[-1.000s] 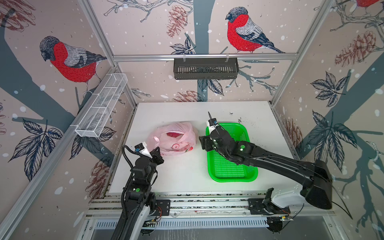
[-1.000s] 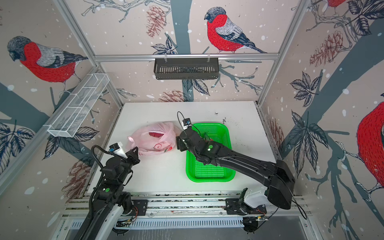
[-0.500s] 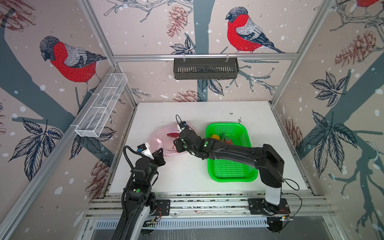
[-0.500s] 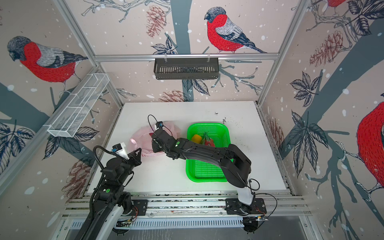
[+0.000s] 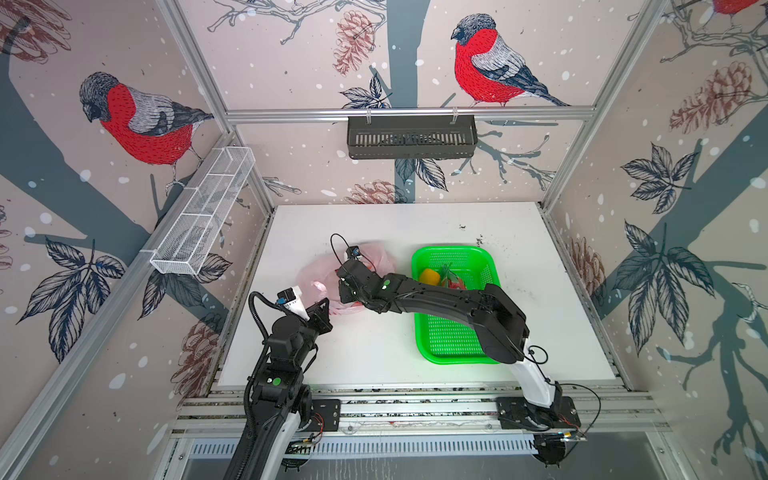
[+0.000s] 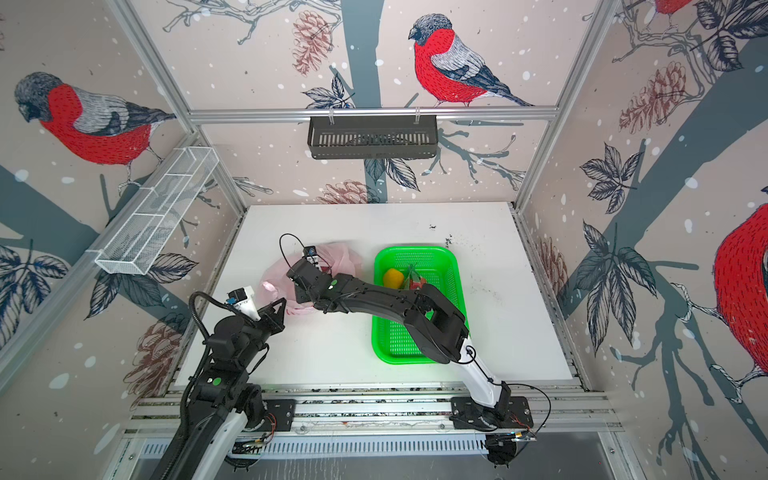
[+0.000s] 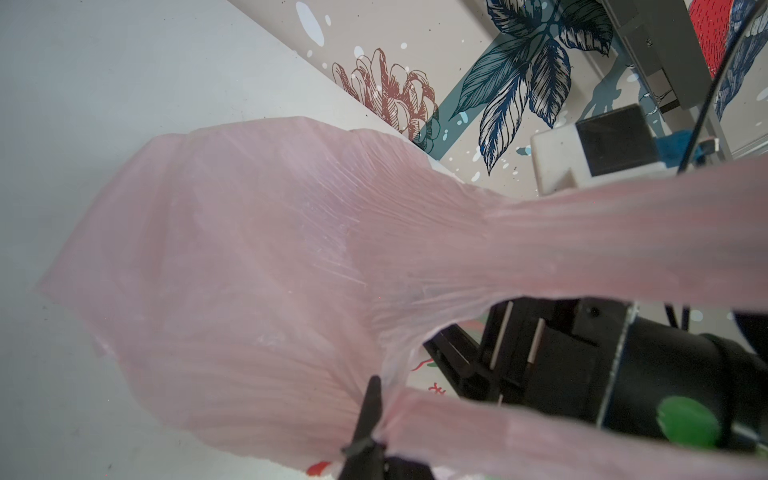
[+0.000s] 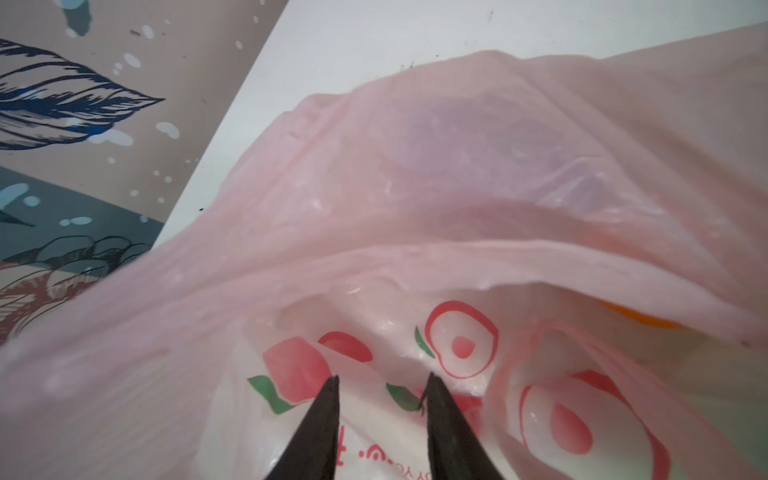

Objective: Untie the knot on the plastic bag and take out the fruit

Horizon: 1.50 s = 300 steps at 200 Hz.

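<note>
The pale pink plastic bag [image 5: 312, 275] lies left of the table's middle in both top views, its mouth spread wide. My left gripper [image 7: 376, 419] is shut on one thin handle strip at the bag's near edge. My right gripper [image 8: 382, 384] reaches across into the bag's mouth. Its fingers stand apart over the red printed marks, with nothing clearly held between them. An orange fruit [image 8: 640, 318] peeks from under a fold of plastic. A yellow fruit [image 5: 429, 276] and a red dragon fruit [image 5: 455, 283] lie in the green basket [image 5: 453, 250]. The knot does not show.
The green basket stands right of the bag, with my right arm [image 5: 457, 299] crossing over its left side. A black slotted tray [image 5: 411, 137] hangs on the back wall. A white mesh shelf [image 5: 203, 216] hangs on the left wall. Bare table [image 5: 374, 345] lies in front.
My right arm has swung left from the basket's far corner to the bag, and its jaws have narrowed. The left gripper has kept its hold and place.
</note>
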{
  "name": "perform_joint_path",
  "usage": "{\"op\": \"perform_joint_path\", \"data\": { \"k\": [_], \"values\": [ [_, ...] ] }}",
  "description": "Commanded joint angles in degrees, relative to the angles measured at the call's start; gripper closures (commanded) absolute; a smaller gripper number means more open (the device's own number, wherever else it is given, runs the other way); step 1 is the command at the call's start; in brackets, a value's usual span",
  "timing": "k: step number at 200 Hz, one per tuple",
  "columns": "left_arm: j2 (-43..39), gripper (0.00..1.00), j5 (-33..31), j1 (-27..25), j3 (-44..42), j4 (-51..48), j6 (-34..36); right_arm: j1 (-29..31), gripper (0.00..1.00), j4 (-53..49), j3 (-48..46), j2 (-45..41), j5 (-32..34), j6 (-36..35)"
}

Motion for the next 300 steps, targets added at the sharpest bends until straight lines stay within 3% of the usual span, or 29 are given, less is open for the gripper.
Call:
{"op": "perform_joint_path", "data": {
  "k": [1,27,78,159,245,300],
  "values": [
    [-0.01,1.0,0.62,0.01,-0.35,2.17,-0.16,0.33,0.63,-5.08,1.65,0.35,9.15,2.55],
    [0.18,1.0,0.79,0.0,-0.79,2.47,-0.23,0.03,0.63,-8.39,2.38,0.35,13.63,4.35],
    [0.53,1.0,0.53,0.01,-0.77,2.82,-0.08,-1.99,0.63,-11.25,1.71,-0.03,14.07,7.26],
    [0.19,1.0,1.41,0.01,-0.77,3.32,-0.57,-5.21,0.61,-8.93,-0.61,-0.62,9.99,7.61],
    [1.44,1.0,4.91,-0.02,-0.03,4.79,-0.69,-5.9,0.6,-8.1,5.11,4.27,6.08,7.22],
    [3.28,1.0,6.52,-0.08,1.51,6.06,1.24,-7.02,0.57,-8.11,6.5,6.23,7.07,9.76]
  ]
}}
